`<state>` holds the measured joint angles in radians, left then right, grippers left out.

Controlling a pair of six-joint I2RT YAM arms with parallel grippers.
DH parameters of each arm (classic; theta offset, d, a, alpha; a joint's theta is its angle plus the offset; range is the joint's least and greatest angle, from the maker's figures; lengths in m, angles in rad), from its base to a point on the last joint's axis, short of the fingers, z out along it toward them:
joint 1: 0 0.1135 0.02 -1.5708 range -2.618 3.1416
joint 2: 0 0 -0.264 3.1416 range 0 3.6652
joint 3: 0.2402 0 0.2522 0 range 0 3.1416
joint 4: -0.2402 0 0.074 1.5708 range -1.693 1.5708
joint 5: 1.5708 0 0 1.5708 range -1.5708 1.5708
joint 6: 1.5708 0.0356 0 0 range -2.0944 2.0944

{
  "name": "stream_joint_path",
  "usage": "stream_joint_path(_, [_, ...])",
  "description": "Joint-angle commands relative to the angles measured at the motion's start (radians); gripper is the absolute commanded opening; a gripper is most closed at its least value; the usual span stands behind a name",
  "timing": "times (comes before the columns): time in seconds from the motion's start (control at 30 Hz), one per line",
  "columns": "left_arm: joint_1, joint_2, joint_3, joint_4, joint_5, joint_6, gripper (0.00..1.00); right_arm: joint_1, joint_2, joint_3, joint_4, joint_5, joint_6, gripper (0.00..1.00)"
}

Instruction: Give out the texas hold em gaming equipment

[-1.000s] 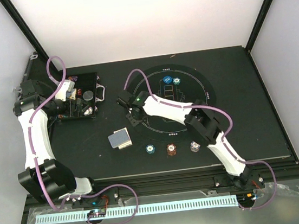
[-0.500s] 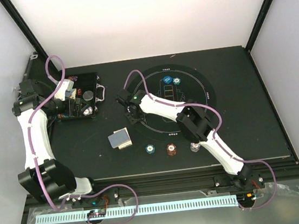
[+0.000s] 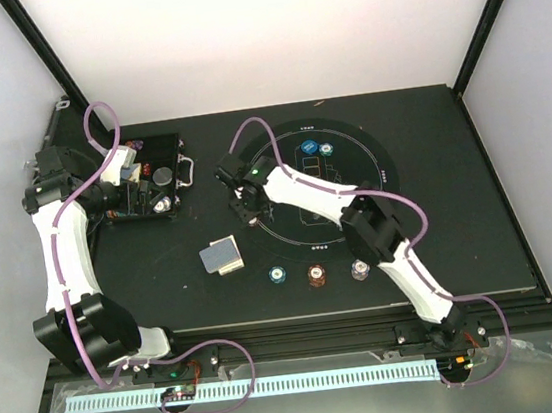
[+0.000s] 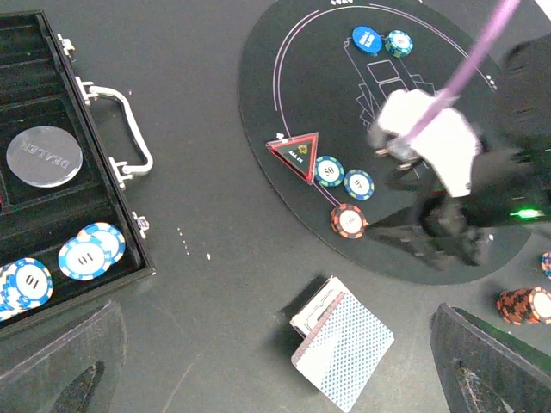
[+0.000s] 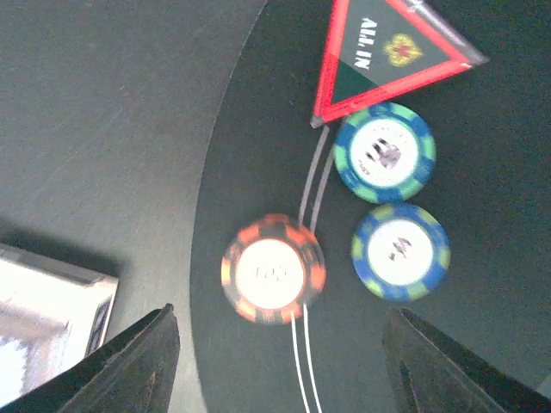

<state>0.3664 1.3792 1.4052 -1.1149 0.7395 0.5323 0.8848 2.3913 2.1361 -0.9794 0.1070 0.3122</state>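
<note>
My right gripper [image 3: 246, 206] [image 5: 288, 379] hovers open over the left edge of the round black mat [image 3: 377, 169]. A red-brown chip [image 5: 273, 268] [image 4: 348, 220] lies flat on the mat just beyond its fingertips, not held. Beside it lie a teal chip [image 5: 385, 152], a blue-green chip [image 5: 400, 250] and a red-edged "ALL IN" triangle [image 5: 387, 52]. A deck of grey-blue cards [image 3: 222, 256] [image 4: 343, 342] rests left of the mat. My left gripper [image 3: 131, 189] [image 4: 275, 379] is open and empty by the black case [image 3: 153, 146].
The case tray [image 4: 52, 215] holds a silver dealer disc [image 4: 45, 156] and blue-white chips [image 4: 90, 251]. A blue button [image 3: 308, 148] and a teal chip [image 3: 326, 148] sit at the mat's far side. Three chip stacks [image 3: 317, 276] line the near side.
The right gripper's jaws have spread and the red-brown chip now lies free on the mat. The right arm's elbow swung. The left arm has stayed still.
</note>
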Motion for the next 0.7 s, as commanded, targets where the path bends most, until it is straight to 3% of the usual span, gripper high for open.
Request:
stream_joint_path(0.0, [0.008, -0.003, 0.026, -0.025, 0.034, 0.018, 0.99, 0.006, -0.258, -0.154, 0.039, 0.008, 0.002, 0.68])
stream_joint_path(0.23, [0.009, 0.001, 0.028, -0.021, 0.051, 0.020, 0.99, 0.073, -0.602, -0.669, 0.138, 0.015, 0.065, 0.74])
stream_joint_path(0.37, [0.008, 0.006, 0.025, -0.018, 0.061, 0.018, 0.99, 0.123, -0.743, -0.884, 0.137, 0.023, 0.126, 0.78])
stream_joint_path(0.67, [0.008, 0.003, 0.017, -0.018, 0.065, 0.014, 0.99, 0.178, -0.842, -1.068, 0.124, 0.013, 0.183, 0.80])
